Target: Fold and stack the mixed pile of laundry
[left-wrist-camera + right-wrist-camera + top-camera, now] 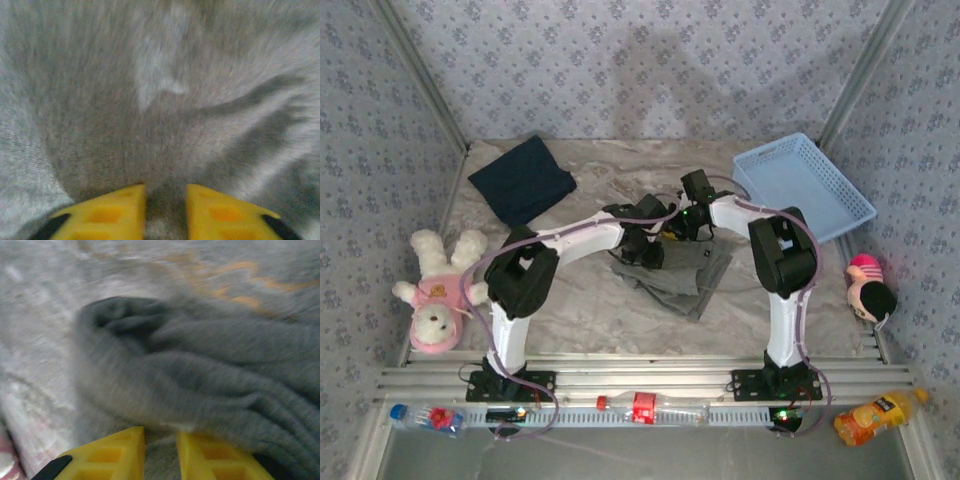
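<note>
Left end effector (165, 212): narrow over cloth; grip cannot be told.
Right end effector (160, 452): narrow, likewise.
Grey garment (678, 280): directly beneath both.
Navy T-shirt (523, 180): well beyond the left one.
Advice: pinch matching edges, lift evenly.

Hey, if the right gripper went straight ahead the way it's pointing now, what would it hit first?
The grey-olive garment. Its bunched fold lies directly ahead of the right gripper and seems very close, though blur in the wrist view makes the remaining gap hard to judge.
</note>
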{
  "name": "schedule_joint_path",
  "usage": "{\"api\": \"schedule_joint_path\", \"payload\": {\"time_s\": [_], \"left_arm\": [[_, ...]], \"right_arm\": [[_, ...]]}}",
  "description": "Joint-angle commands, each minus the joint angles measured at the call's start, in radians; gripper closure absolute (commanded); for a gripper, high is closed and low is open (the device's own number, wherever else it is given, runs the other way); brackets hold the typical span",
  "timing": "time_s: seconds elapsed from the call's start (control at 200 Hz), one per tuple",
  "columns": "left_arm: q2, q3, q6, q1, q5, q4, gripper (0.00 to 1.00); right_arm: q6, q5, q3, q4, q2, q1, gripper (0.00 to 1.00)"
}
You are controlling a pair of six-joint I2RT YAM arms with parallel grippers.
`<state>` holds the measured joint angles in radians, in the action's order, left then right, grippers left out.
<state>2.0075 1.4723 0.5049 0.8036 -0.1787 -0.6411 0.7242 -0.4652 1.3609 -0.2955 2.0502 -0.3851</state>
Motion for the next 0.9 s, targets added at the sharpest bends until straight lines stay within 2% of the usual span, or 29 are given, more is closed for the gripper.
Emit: {"api": "schedule_joint_path", "payload": {"time_s": [0.0, 0.06, 0.18, 0.27, 0.355, 0.415, 0.48, 0.575, 0.774, 0.894], "left_arm": [[0.021, -0.037, -0.068, 0.023, -0.092, -0.015, 0.81], [-0.008, -0.073, -0.083, 0.041, -0.102, -0.032, 0.84], [-0.101, -0.112, -0.095, 0.068, -0.101, -0.11, 0.82], [-0.168, -0.091, -0.079, 0.059, -0.069, -0.144, 0.72], [-0.214, -0.045, -0.054, 0.019, -0.055, -0.135, 0.57], [-0.233, -0.022, -0.025, -0.025, -0.062, -0.093, 0.54], [-0.236, -0.018, 0.005, -0.073, -0.077, -0.009, 0.54], [-0.197, -0.005, 0.039, -0.118, -0.1, 0.078, 0.6], [-0.036, 0.042, 0.085, -0.117, -0.126, 0.127, 0.66], [0.039, 0.024, 0.124, -0.106, -0.063, 0.101, 0.71]], "right_arm": [[-0.02, 0.043, 0.097, -0.049, 0.058, 0.024, 0.74], [-0.068, 0.044, 0.141, -0.113, 0.07, 0.03, 0.74], [-0.088, 0.015, 0.161, -0.121, 0.036, 0.042, 0.73], [-0.086, -0.002, 0.16, -0.136, -0.02, 0.045, 0.72], [-0.132, -0.006, 0.14, -0.16, -0.098, 0.041, 0.71], [-0.143, 0.0, 0.107, -0.19, -0.162, 0.035, 0.71], [-0.142, 0.011, 0.047, -0.214, -0.235, 0.026, 0.71], [-0.104, 0.002, -0.093, -0.208, -0.335, 0.015, 0.71], [0.033, -0.036, -0.435, -0.1, -0.515, -0.055, 0.72], [0.078, -0.047, -0.614, -0.033, -0.562, -0.063, 0.74]]}}
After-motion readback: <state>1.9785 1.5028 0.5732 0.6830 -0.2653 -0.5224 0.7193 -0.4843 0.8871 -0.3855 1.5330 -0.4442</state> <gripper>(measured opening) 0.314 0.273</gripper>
